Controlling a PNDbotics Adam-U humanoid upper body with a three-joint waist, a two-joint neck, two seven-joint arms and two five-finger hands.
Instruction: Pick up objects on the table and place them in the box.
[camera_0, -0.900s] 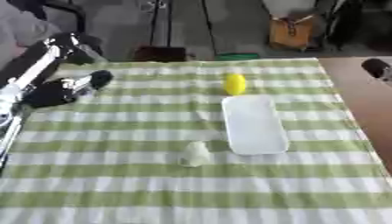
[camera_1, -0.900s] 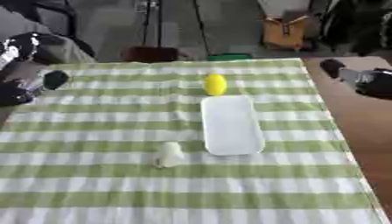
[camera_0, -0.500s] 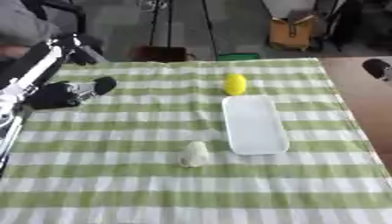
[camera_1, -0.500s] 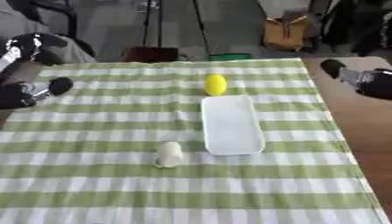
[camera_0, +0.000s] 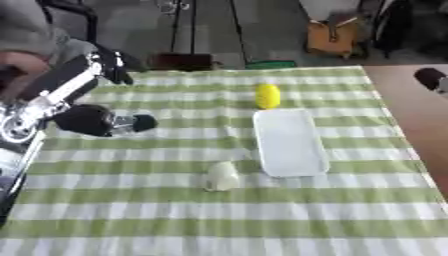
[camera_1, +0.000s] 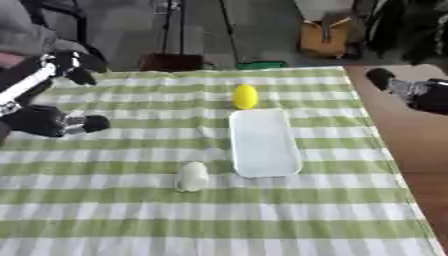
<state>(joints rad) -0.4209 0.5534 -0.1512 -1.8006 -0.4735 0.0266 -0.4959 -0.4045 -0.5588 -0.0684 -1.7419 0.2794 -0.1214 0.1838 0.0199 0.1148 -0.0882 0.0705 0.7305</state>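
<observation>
Yellow object (camera_0: 268, 96) sits beyond the white tray (camera_0: 290, 142); my left hand (camera_0: 98, 121) hovers left, fingers state unclear.

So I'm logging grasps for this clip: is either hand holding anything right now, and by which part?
Nothing is held. The left hand is over the cloth, the right hand is off its edge; the lemon and the white object lie untouched.

Green-and-white striped cloth (camera_0: 175, 210) — yellow object (camera_0: 267, 95), white tray (camera_0: 289, 142), whitish object (camera_0: 221, 176).
</observation>
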